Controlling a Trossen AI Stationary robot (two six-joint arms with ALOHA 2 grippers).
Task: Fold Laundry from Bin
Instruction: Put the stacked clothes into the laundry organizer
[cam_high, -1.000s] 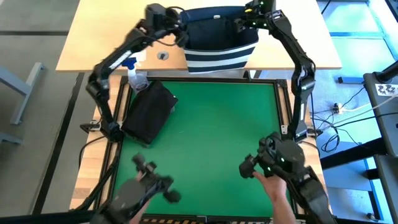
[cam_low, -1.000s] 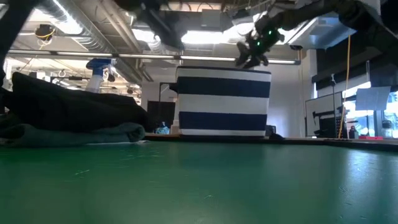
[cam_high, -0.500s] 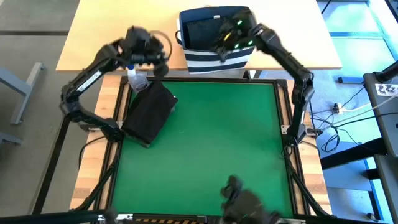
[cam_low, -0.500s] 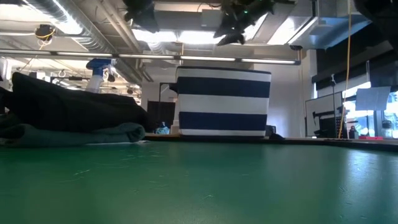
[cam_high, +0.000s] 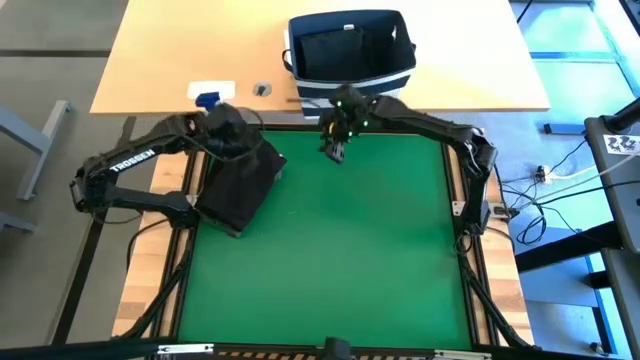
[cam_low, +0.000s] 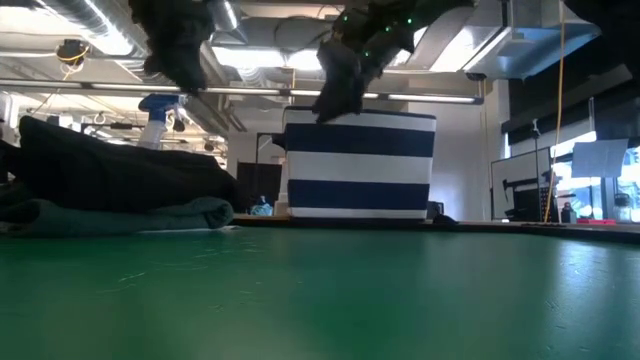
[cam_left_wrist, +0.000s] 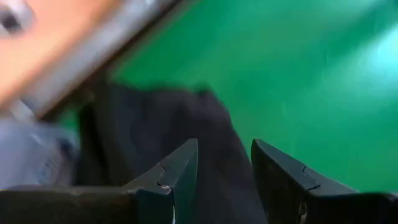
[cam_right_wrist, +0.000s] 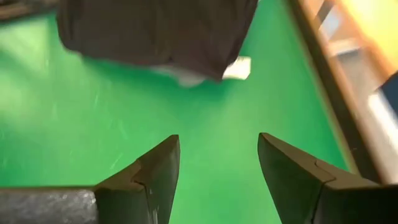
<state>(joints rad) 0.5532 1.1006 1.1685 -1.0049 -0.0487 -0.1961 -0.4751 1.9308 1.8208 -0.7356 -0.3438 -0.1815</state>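
On the green mat, at its left edge, lies a folded stack of laundry, black on top. Above it hangs the left gripper, fingers parted, holding nothing. Over the mat's far edge the right gripper hangs likewise parted and empty. Beyond, on the wooden table, stands the bin, something dark inside it.

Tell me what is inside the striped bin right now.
From above, the bin shows a dark interior with what looks like dark cloth against its walls. Whether any garment lies at the bottom cannot be told; from table height its wall hides the inside completely.
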